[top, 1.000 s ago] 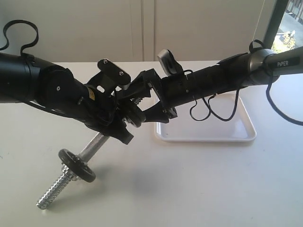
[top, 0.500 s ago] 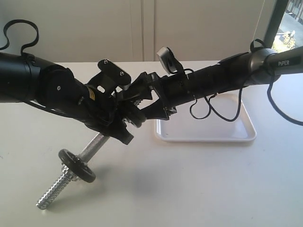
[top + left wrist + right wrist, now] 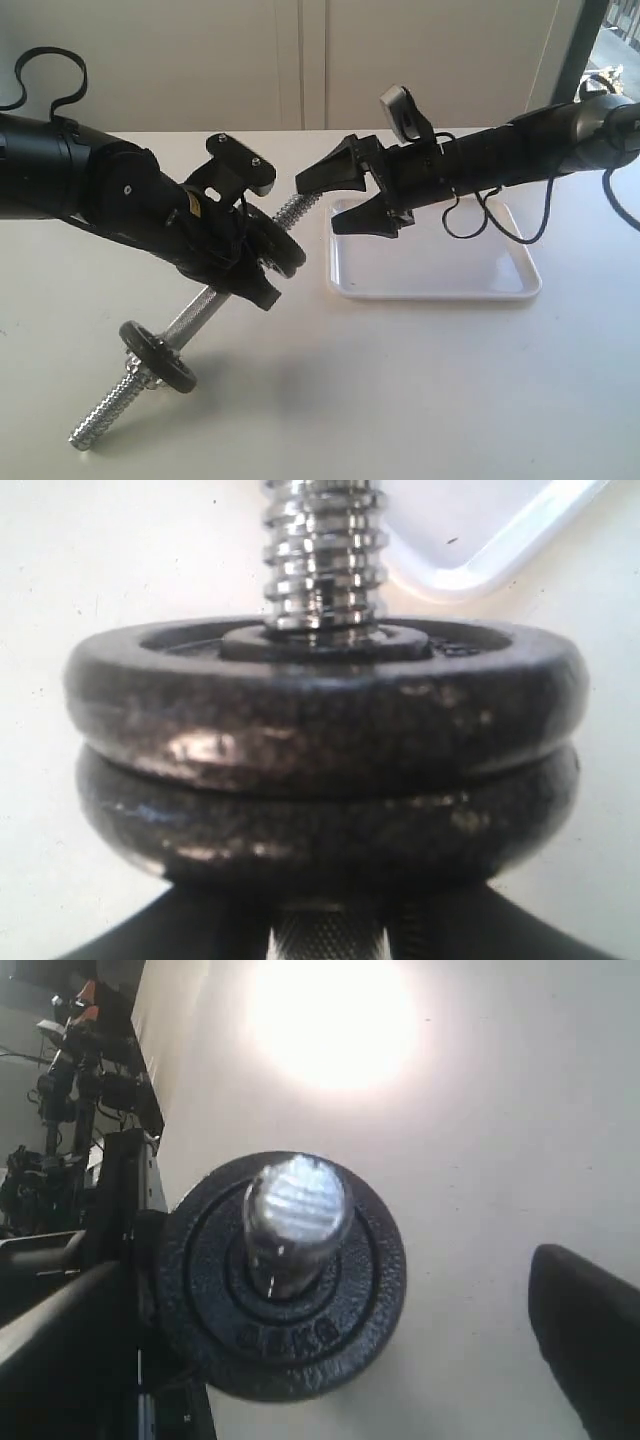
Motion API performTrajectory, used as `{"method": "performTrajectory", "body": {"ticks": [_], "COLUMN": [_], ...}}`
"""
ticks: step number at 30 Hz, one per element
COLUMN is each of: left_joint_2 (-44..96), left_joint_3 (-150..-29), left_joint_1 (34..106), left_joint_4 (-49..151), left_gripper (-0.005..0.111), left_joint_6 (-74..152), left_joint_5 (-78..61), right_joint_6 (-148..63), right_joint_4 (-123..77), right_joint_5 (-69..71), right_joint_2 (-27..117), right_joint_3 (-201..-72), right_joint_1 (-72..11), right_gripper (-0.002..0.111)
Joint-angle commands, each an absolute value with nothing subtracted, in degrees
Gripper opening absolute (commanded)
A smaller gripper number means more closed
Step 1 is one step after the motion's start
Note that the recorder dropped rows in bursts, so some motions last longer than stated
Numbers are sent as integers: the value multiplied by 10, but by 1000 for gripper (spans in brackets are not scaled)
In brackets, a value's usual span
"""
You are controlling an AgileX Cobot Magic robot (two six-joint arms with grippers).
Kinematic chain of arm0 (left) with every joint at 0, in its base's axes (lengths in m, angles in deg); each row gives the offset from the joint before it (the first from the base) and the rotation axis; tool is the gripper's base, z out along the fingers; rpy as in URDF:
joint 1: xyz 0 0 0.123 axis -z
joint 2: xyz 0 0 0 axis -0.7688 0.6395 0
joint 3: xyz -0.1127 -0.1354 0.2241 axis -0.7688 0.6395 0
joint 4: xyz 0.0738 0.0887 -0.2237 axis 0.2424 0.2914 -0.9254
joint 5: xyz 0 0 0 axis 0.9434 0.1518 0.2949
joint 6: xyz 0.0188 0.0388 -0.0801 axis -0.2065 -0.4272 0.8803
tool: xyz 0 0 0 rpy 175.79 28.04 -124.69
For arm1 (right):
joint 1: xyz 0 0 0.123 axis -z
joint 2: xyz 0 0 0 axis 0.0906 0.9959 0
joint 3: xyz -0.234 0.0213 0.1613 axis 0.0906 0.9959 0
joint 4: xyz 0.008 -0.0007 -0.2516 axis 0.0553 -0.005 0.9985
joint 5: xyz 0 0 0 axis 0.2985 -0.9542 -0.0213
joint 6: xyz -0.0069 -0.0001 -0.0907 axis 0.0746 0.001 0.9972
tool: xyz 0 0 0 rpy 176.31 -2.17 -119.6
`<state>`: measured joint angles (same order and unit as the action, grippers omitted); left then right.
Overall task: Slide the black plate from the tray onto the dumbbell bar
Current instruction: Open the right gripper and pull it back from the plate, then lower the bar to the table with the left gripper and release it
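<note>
The dumbbell bar (image 3: 195, 310) leans on a slant, with its low end on the worktop (image 3: 400, 380) and its high end up in the air. The left gripper (image 3: 258, 272) is closed around the middle of the bar. The black plate (image 3: 283, 250) sits on the bar just above that gripper, and the ridged end of the bar pokes out through its hole. In the left wrist view the black plate (image 3: 330, 695) lies flat on top of a second plate (image 3: 330, 825), and the two touch. A third plate (image 3: 158, 355) is on the bar near its low end.

A moment ago the right gripper (image 3: 318, 208) was pressed in close at the high end of the bar. Now it has pulled back from the black plate, and more of the ridged end shows. Its fingers are spread wide and hold nothing. The low end of the bar has also slid a tiny bit. The tray (image 3: 520, 285) lies past the bar's high end, under the right arm.
</note>
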<state>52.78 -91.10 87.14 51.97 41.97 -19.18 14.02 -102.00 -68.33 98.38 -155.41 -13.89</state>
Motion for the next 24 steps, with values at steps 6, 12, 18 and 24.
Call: {"method": "performTrajectory", "body": {"ticks": [6,12,18,24], "left_joint_2": [534,562,581,587], "left_joint_3": [-934,-934,-934,-934], "left_joint_1": [806,795,795,787], "left_joint_4": [516,515,511,511], "left_gripper": [0,0,0,0], "left_joint_6": [554,593,645,644], "left_joint_5": [-95,-85,-59,-51], "right_joint_6": [106,106,106,107], "right_joint_4": [-1018,-1024,-1024,-1025], "right_joint_5": [-688,-688,-688,-688], "right_joint_2": [979,979,979,979], "right_joint_3": [-1553,-1553,-1553,-1553], "right_joint_1": [-78,-71,-71,-71], "right_gripper": [105,105,105,105]}}
